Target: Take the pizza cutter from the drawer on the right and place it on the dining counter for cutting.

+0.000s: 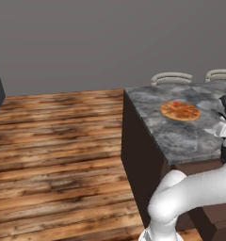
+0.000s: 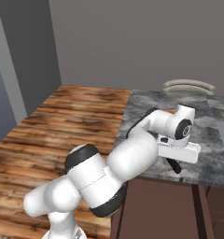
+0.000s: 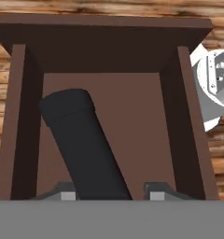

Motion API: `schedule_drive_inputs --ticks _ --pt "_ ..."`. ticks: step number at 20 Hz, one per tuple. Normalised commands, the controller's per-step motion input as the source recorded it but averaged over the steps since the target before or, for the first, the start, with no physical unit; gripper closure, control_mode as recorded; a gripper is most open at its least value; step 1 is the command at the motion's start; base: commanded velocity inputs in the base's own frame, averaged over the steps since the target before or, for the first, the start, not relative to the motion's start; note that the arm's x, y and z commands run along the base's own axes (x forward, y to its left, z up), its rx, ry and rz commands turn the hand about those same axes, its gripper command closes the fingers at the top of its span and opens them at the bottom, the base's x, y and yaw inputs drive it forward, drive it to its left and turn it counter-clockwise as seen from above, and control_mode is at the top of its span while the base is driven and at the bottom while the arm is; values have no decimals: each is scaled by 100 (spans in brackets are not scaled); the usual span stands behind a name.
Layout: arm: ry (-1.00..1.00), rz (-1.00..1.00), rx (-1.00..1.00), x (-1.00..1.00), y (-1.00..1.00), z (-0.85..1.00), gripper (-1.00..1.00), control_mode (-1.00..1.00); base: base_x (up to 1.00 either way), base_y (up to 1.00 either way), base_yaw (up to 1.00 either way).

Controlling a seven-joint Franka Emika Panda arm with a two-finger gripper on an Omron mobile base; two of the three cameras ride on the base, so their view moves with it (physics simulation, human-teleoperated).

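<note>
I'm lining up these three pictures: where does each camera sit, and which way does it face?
Left base view: behind the arm's left, facing the dining counter and pizza; white arm lower right.
Right base view: behind its right, same counter; arm from lower left.
Hand view: on the hand, looking into the open drawer at the pizza cutter; gripper fingertips at the bottom.

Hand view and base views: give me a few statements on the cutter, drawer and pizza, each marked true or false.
1. The drawer is open. True.
2. A black handle runs up from between the gripper tips. True.
3. The pizza lies in the drawer. False: it lies on the counter.
4. The cutter already lies on the counter. False: its handle is over the drawer.
5. Chair backs show beyond the counter. True.
</note>
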Motion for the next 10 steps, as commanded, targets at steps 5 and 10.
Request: schedule_drive_inputs --ticks 5,10 --pt "14 -48 0 80 -2 -12 100 -100 0 0 0" --pt "4 -70 0 48 -1 -5 100 -100 0 0 0"
